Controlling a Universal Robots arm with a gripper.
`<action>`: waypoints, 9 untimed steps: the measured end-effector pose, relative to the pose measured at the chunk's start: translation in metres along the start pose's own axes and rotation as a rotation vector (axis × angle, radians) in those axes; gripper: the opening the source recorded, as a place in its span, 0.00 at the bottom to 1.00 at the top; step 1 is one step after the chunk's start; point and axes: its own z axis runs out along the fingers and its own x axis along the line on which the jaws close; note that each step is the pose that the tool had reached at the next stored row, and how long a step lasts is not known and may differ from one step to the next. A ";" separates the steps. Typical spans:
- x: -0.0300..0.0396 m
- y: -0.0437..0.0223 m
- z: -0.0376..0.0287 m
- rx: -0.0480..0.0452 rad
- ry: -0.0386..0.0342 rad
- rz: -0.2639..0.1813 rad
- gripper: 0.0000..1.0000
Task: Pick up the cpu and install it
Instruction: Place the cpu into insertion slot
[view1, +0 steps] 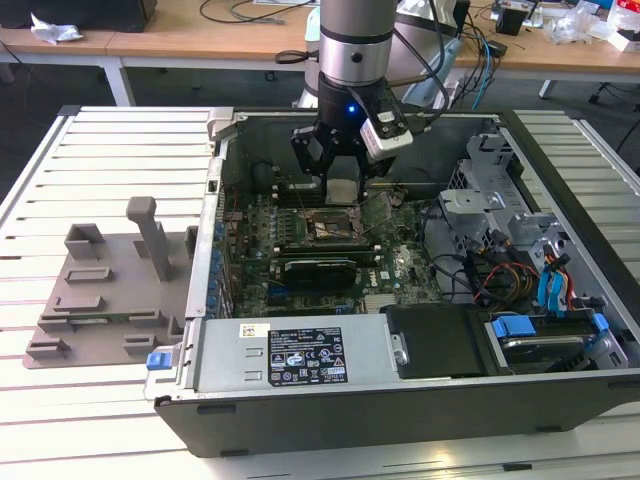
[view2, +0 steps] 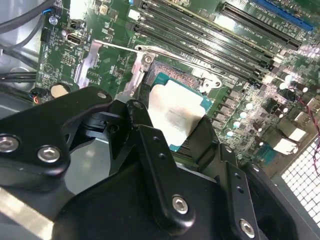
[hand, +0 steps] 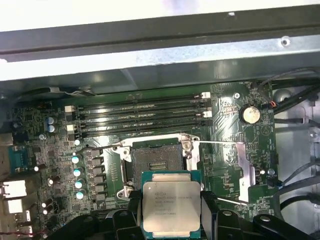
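**Asker:** One thing first: what is your claw doing?

**Me:** My claw (view1: 341, 178) is clenched on the cpu (view1: 343, 192), with a finger on each of two opposite edges and the metal plate facing up. In the second wrist view the fingers (view2: 142, 130) pinch the sides of the chip.

**Asker:** Take me across from the left.

**Me:** At the far left the grey tray (view1: 100, 290) lies on the slatted tabletop (view1: 110, 140), well apart from me. Next comes the left wall (view1: 213, 220) of the open computer case. I hang inside that, over the motherboard (view1: 390, 265).

**Asker:** And the socket?

**Me:** The socket (view1: 328, 230) lies beneath the cpu, which I judge is held clear of it and not seated. In the first wrist view the cpu (hand: 171, 206) covers one edge of the socket (hand: 157, 162) and the rest of the opening is bare. So I reckon I am not squarely over it. The chip is all but square, with no long axis to speak of, and its edges run about parallel to the socket frame.

**Asker:** How much room is there around it?

**Me:** The load plate (hand: 242, 162) is swung open to one side, and the memory slots (hand: 142, 112) sit just beside the socket. To the right, the drive cage (view1: 490, 190) and the cables (view1: 490, 275) are well apart from me.
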 end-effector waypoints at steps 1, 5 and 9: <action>0.0000 0.0000 0.0000 0.0005 0.0006 0.015 0.55; 0.0000 0.0000 0.0001 0.0012 0.0016 0.043 0.55; 0.0000 0.0000 0.0001 0.0020 0.0025 0.069 0.55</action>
